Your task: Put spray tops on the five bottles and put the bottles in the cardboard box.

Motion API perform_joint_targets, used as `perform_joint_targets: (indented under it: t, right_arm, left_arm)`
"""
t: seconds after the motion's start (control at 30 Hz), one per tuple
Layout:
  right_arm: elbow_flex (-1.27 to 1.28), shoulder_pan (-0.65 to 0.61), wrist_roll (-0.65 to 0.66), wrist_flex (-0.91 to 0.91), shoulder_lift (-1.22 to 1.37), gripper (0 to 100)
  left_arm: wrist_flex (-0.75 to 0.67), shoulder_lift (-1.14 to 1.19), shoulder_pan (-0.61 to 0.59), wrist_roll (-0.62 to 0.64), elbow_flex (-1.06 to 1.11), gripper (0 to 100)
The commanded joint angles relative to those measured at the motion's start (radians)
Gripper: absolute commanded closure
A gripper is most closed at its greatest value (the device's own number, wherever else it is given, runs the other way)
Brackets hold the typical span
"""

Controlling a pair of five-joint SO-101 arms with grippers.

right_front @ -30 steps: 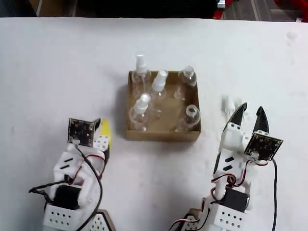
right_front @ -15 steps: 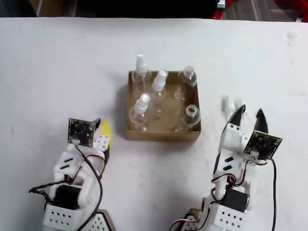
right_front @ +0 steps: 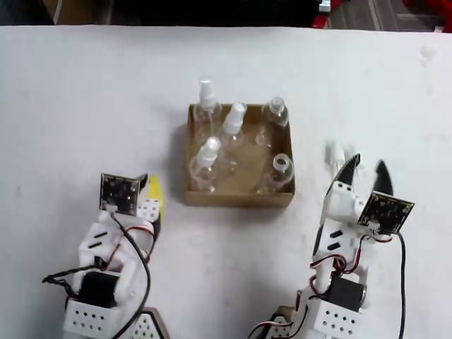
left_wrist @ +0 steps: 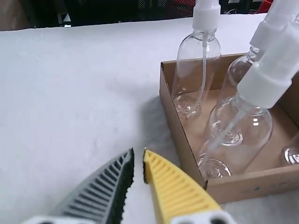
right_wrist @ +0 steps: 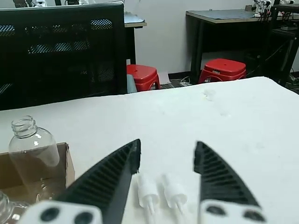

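One cardboard box (right_front: 240, 200). Five bottles (right_front: 233, 127) counted: three capped bottles (right_front: 205, 168), two open-necked bottles (right_front: 280, 171). Two loose spray tops (right_wrist: 147, 190).

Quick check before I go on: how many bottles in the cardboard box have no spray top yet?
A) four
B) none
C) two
C: the far open-necked bottle and the near open-necked bottle stand bare in the cardboard box, and two loose spray tops lie on the table by the right pincer.
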Motion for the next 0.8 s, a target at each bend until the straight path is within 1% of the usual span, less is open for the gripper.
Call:
perform_joint_targets:
  t: [0.0, 0.07, 0.2, 0.23, 0.27, 0.4, 0.47, 0.5, 0.57, 0.63, 0.77]
  right_arm:
    - [0.009, 0.013, 0.005, 0.004, -0.008, 73.1]
    - [0.009, 0.013, 0.011, 0.005, -0.008, 77.8]
    - [0.009, 0.013, 0.012, -0.002, -0.008, 98.6]
    - [0.009, 0.013, 0.012, -0.004, -0.008, 98.2]
    - [0.009, 0.013, 0.012, -0.004, -0.008, 95.0]
    - [0.009, 0.013, 0.005, -0.001, -0.008, 77.9]
    - [0.009, 0.013, 0.005, 0.001, -0.008, 71.3]
    - [0.009, 0.013, 0.005, 0.002, -0.008, 69.7]
    - [0.009, 0.013, 0.008, 0.004, -0.008, 69.8]
    - [0.009, 0.015, 0.012, 0.004, -0.008, 74.6]
    - [0.009, 0.035, 0.012, -0.004, -0.008, 98.5]
  left_arm:
    - [-0.025, -0.008, -0.002, -0.014, -0.002, 96]
    - [-0.025, -0.008, -0.002, -0.014, -0.002, 96]
    - [-0.025, -0.008, -0.002, -0.014, -0.002, 96]
    - [-0.025, -0.008, -0.002, -0.014, -0.002, 96]
    - [-0.025, -0.008, -0.002, -0.014, -0.002, 96]
    - [-0.025, -0.008, -0.002, -0.014, -0.002, 96]
    - [-0.025, -0.008, -0.002, -0.014, -0.002, 96]
    - [-0.025, -0.008, -0.002, -0.014, -0.002, 96]
    - [-0.025, -0.008, -0.002, -0.014, -0.002, 96]
    - [-0.025, -0.008, -0.002, -0.014, -0.002, 96]
    - [-0.025, -0.008, -0.002, -0.014, -0.002, 96]
